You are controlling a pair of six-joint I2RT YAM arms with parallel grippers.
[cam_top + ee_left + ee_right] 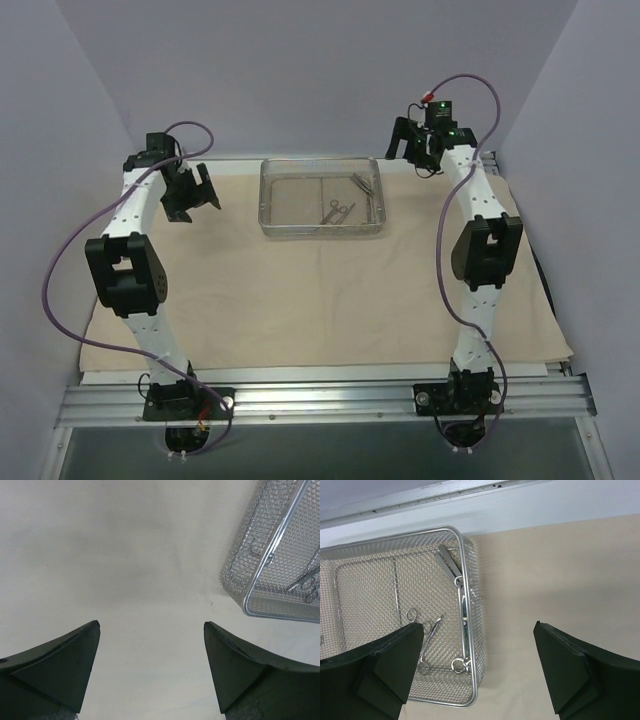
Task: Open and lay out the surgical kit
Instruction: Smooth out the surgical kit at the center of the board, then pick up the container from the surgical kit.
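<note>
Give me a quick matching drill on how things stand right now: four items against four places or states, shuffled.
1. cloth wrap
2. mesh tray
3. instruments
4. left gripper

A. lying inside the tray
B. jaws open, above bare cloth
C. spread flat, under the tray
D. standing on the cloth, far side

Pairs: 1-C, 2-D, 3-A, 4-B.

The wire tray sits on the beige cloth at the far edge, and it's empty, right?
Not empty. The right wrist view shows scissor-like instruments lying inside the wire tray. It does sit on the beige cloth at the far edge.
</note>
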